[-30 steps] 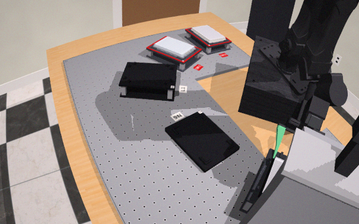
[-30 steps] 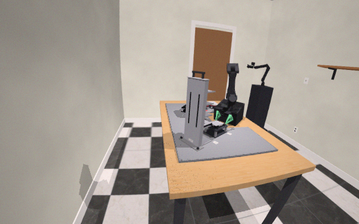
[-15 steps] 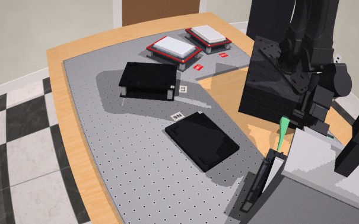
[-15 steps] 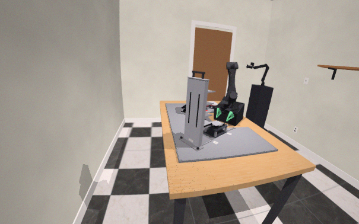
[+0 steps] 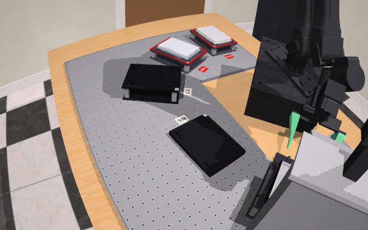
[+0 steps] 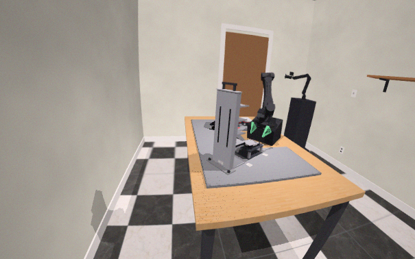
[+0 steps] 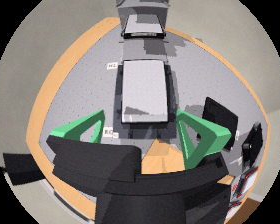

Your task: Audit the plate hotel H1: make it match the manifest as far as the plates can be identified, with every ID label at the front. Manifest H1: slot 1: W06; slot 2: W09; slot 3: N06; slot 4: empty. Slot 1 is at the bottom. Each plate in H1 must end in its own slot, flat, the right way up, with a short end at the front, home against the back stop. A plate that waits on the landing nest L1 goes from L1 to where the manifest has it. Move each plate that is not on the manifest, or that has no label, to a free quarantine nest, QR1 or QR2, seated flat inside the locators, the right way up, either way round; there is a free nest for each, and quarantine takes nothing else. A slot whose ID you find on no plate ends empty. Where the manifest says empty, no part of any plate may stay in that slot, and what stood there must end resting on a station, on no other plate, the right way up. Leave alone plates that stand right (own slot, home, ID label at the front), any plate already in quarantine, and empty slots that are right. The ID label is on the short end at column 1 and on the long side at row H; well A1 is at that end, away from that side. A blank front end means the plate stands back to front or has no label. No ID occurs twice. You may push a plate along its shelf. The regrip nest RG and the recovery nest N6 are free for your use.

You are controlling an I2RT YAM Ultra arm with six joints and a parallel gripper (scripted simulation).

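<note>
My gripper (image 5: 314,141) (image 6: 258,132) (image 7: 140,113) is open and holds nothing. It hangs above a white plate (image 7: 145,90) (image 6: 250,146) that lies flat on a small black nest in front of the plate hotel H1 (image 5: 314,158) (image 6: 227,130). In the wrist view the green fingers stand to either side of the plate's near end, apart from it. Another plate (image 7: 143,27) shows in a slot of the hotel beyond it. I can read no label on either. The other hotel slots are hidden.
Two red-rimmed quarantine nests each hold a white plate (image 5: 178,48) (image 5: 213,34) at the far end of the mat. The black landing nest L1 (image 5: 151,80) and the flat black nest N6 (image 5: 207,146) are bare. The arm's black base block (image 5: 271,91) stands right.
</note>
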